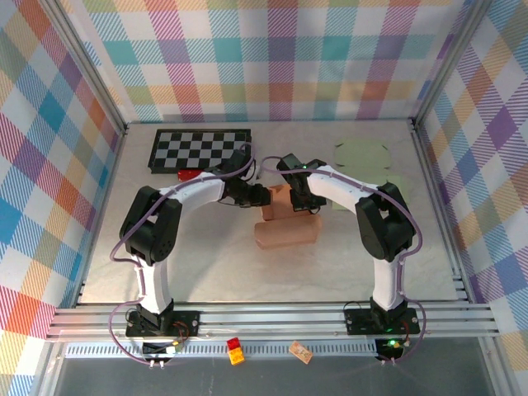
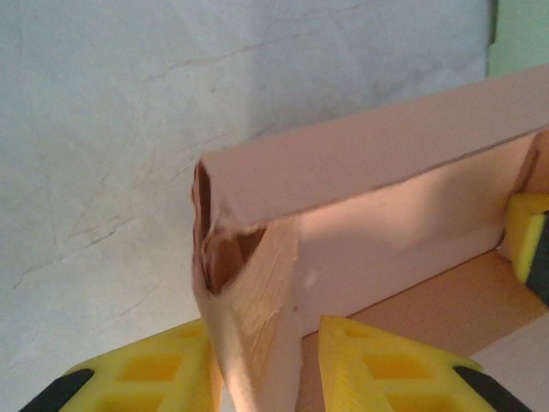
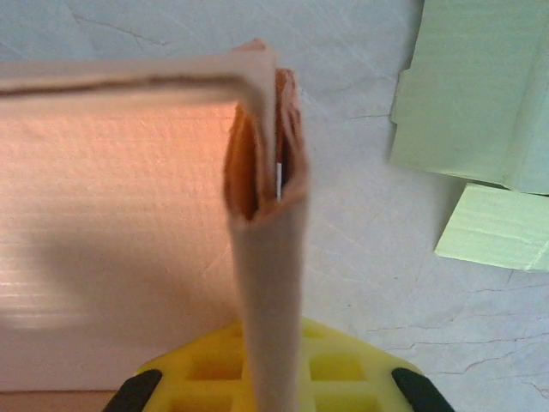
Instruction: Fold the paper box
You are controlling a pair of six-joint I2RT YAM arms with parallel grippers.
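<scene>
The salmon-pink paper box [image 1: 285, 233] lies half folded at the middle of the table, with its long wall raised. My left gripper [image 1: 266, 198] is at the box's left end. In the left wrist view its yellow fingers [image 2: 163, 369] straddle the doubled end wall of the box [image 2: 386, 163]; the left finger lies against the wall and a small gap shows at the right finger, so the gripper [image 2: 266, 330] is slightly open. My right gripper [image 1: 304, 202] is at the right end. It [image 3: 273, 330] is shut on that folded end wall of the box [image 3: 120, 215].
A black-and-white checkerboard [image 1: 200, 150] lies at the back left, with a small red piece [image 1: 188, 175] at its near edge. Pale green flat paper sheets [image 1: 361, 154] [image 3: 480, 86] lie at the back right. Metal rails [image 1: 272, 318] line the table's near edge.
</scene>
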